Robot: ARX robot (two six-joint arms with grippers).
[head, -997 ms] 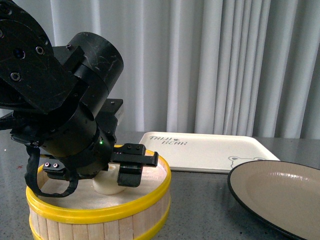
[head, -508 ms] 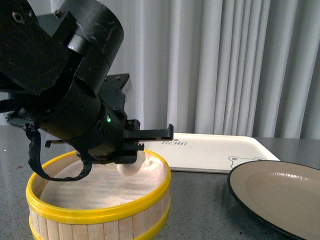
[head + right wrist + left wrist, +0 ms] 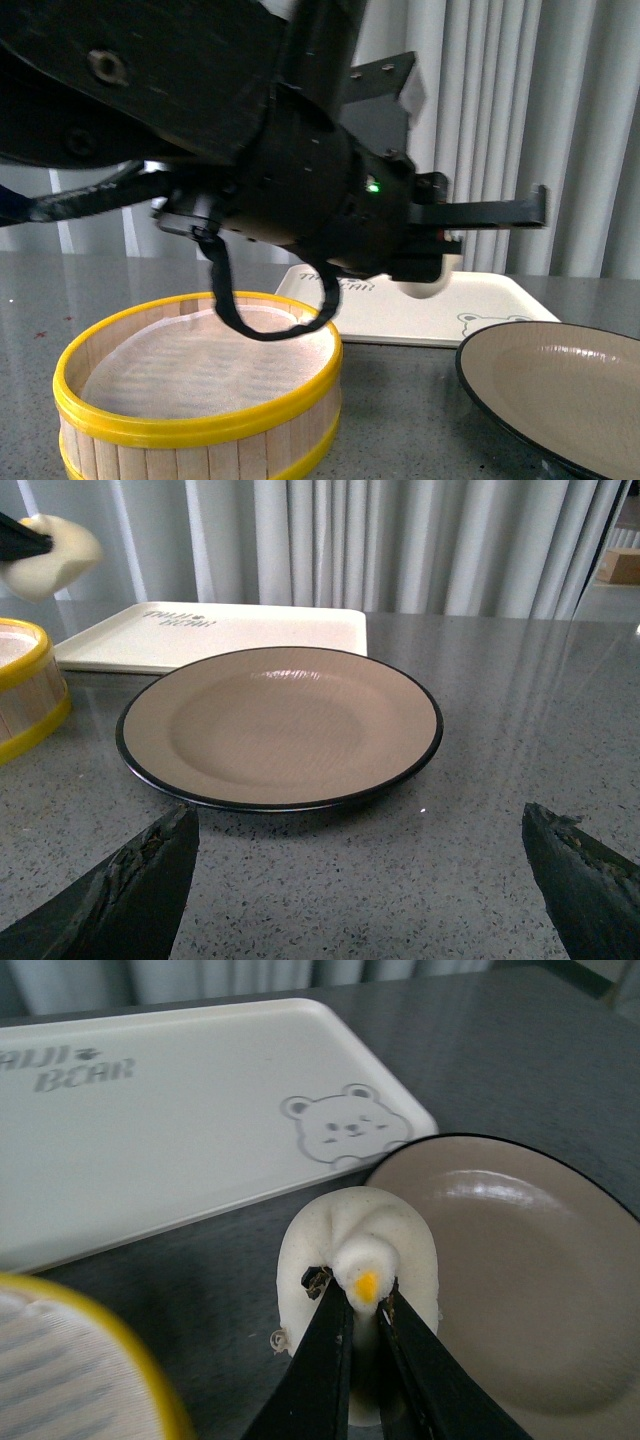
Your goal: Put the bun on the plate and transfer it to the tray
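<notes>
Left claw point(image 3: 365, 1302): almost closed, its two black fingers point(image 3: 320, 1360) pinching the twisted top of the bun point(image 3: 400, 1250), with only a thin gap between them.
Right claw point(image 3: 358, 820): spread wide with nothing between its tips, low over the grey table point(image 3: 500, 730) on the near side of the plate point(image 3: 280, 725).
Bun: in the air, touching no surface, hanging from the left claw between the steamer basket point(image 3: 200, 425) and the plate.
Front view only: the left arm's dark bulk covers much of the scene. The bun shows as a pale lump under the outstretched finger, in front of the tray point(image 3: 500, 300). The basket's white liner is in view.
Left wrist view only: the pleats and a small yellow spot at the bun's knot, right at the fingertips. The bun overlaps the plate's black rim, with dark table beneath it.
Right wrist view only: the whole round of the plate, beige inside, and the bun high up toward the basket side.
Doubtful: whether the bun hangs over the plate's rim or just short of it, since no camera looks straight down.
Edges: the plate's rim lies just beside the tray's rounded corner by the bear face, with no strip of table showing between them. The basket stands apart from both.
Open room: a band of table runs between basket and plate, and more table lies on the plate's side away from the basket.
</notes>
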